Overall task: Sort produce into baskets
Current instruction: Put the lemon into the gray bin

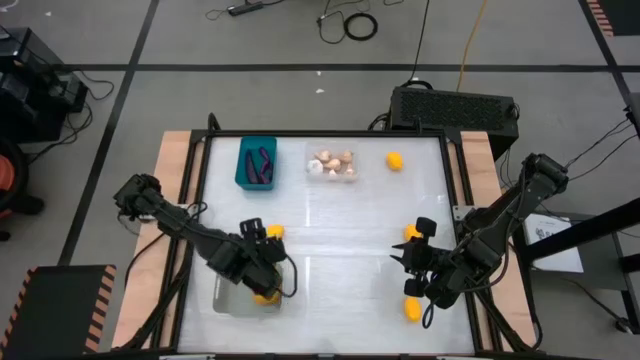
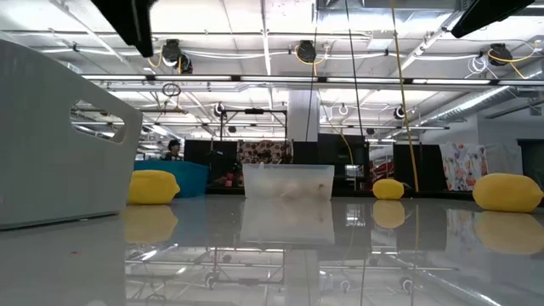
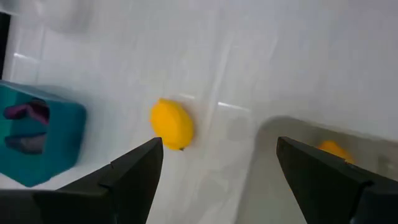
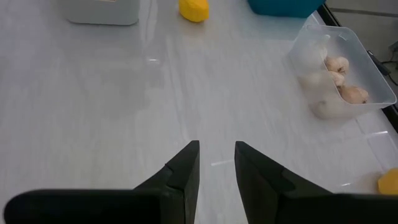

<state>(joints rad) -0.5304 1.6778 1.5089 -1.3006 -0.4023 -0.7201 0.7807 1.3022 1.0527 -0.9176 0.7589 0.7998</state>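
Produce: toy lemons, eggplants and garlic bulbs, mostly sorted, several lemons loose on the white table.
Eggplants: dark purple pieces lie in the teal bin at the far left; none seen loose.
Garlic: pale bulbs sit in the clear bin at far centre; also plain in the right wrist view. None seen loose.
Lemons done: at least one yellow piece in the pale grey bin at the near left.
Lemons left: one just beyond the grey bin; one far right, beside the clear bin; two on the near right by the right arm, one farther and one nearest the front edge. The farther one there is partly hidden by the gripper.
Progress (judgement): two sorts look finished; the lemon sort is partway, with four to go.
Left gripper: over the far edge of the grey bin, fingers spread wide, nothing between them; the loose lemon lies ahead of it, untouched.
Right gripper: above the near right of the table, fingers drawn close with a narrow gap, holding nothing; bare table shows through the gap.
Next (judgement): the lemon just beyond the grey bin looks the handiest pick for the left arm.
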